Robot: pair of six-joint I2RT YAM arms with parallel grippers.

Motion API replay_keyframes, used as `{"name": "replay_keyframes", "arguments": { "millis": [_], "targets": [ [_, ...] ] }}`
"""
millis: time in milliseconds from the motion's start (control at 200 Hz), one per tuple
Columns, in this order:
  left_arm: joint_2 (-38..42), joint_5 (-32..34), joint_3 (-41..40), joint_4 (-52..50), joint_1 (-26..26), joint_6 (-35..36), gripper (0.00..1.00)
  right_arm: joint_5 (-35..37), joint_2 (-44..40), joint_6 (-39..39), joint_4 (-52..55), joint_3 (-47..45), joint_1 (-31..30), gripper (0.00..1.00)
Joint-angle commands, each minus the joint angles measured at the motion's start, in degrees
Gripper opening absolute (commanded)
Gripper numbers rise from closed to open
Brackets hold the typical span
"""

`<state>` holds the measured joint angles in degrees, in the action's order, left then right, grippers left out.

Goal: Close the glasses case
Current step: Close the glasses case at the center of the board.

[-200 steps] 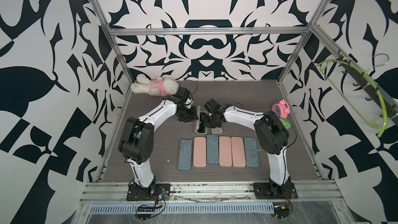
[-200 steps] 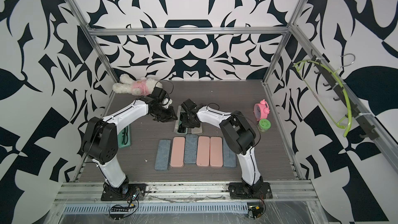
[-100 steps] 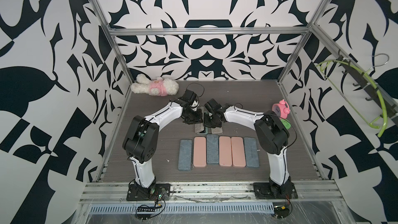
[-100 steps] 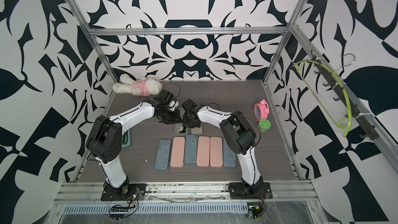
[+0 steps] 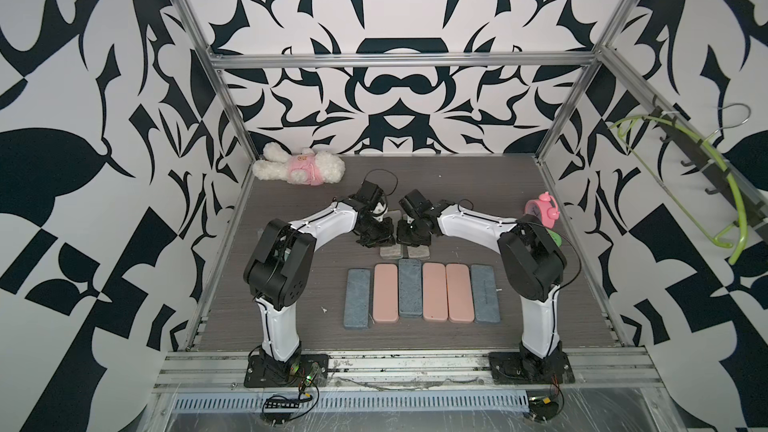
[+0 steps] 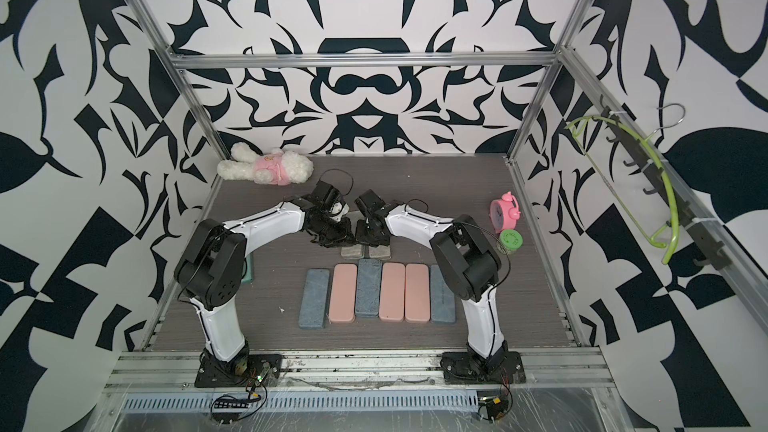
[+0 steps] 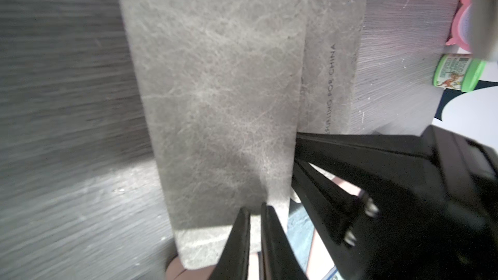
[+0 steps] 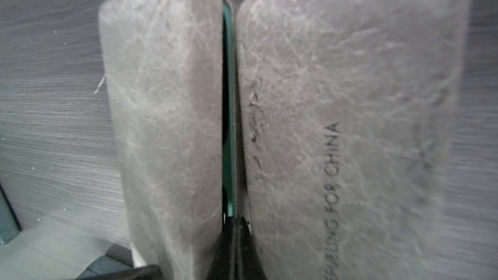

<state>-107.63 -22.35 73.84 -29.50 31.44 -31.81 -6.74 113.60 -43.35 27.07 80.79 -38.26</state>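
In both top views the grey glasses case [image 5: 405, 250] lies about mid-surface, a little toward the far edge. Only its near end shows beneath the arms. The left tool [image 5: 376, 238] and right tool [image 5: 409, 236] meet above it, tips close together. Just nearer lies a row of six closed cases [image 5: 434, 290], blue-grey and pink, the farthest-reaching one almost touching the glasses case. A plush toy [image 5: 299, 168] lies in the far left corner and a pink alarm clock [image 5: 542, 211] stands near the right edge. The bare surface [image 5: 291, 201] is open to the left, right and far side of the case. A top view shows the green jar [image 6: 511, 241] whole, just nearer than the clock.

The left wrist view shows the case's scuffed grey panel [image 7: 215, 103] close up. The left tool [image 7: 253, 208] has its fingers drawn almost together, a thin slit between them and nothing in it, with the tips over the panel's end. The right tool [image 7: 297, 152] reaches in from the other side, tips at the panel's long edge.

Only the right wrist view shows the case not quite closed. Its two grey halves stand close, with a narrow slot of teal lining [image 8: 228, 103] between them. The right tool [image 8: 234, 227] is clenched, tips at the slot's near end.
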Motion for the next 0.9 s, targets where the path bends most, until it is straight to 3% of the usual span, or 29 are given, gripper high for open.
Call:
{"name": "replay_keyframes", "arguments": {
  "millis": [0, 270, 385, 490, 595, 645, 760, 895],
  "targets": [
    [-1.9, 0.2, 0.0, -1.3, 0.4, -0.3, 0.15, 0.1, -5.6, 1.0, 1.6, 0.2, 0.7, 0.1],
    [-1.6, 0.7, 1.5, -2.6, 0.7, 0.1, 0.15, -2.0, -9.5, 1.9, 2.5, -0.8, 2.2, 0.17],
    [0.8, 0.7, 1.5, -2.7, 0.7, -0.7, 0.2, -1.9, -11.6, 1.8, 1.9, -2.7, 2.9, 0.17],
    [5.2, 1.1, 1.7, -3.1, 0.7, -1.6, 0.33, -2.0, -13.7, 2.7, 1.9, -3.5, 3.2, 0.18],
    [11.1, 3.2, 1.3, -4.1, -1.0, -2.2, 0.61, -3.0, -16.4, 3.8, 0.5, -5.5, 3.1, 0.21],
    [14.2, 4.0, 0.8, -5.3, -3.2, -2.5, 0.7, -3.4, -18.4, 4.4, -0.7, -7.2, 3.2, 0.26],
    [22.2, 6.6, -2.6, -7.1, -10.2, -2.4, 0.78, -5.3, -23.1, 5.9, -3.7, -11.8, 3.1, 0.53],
    [27.7, 13.0, -3.6, -13.1, -18.5, 1.4, 0.9, -7.9, -28.6, 8.0, -8.1, -17.1, 2.9, 0.72]
  ]
}}
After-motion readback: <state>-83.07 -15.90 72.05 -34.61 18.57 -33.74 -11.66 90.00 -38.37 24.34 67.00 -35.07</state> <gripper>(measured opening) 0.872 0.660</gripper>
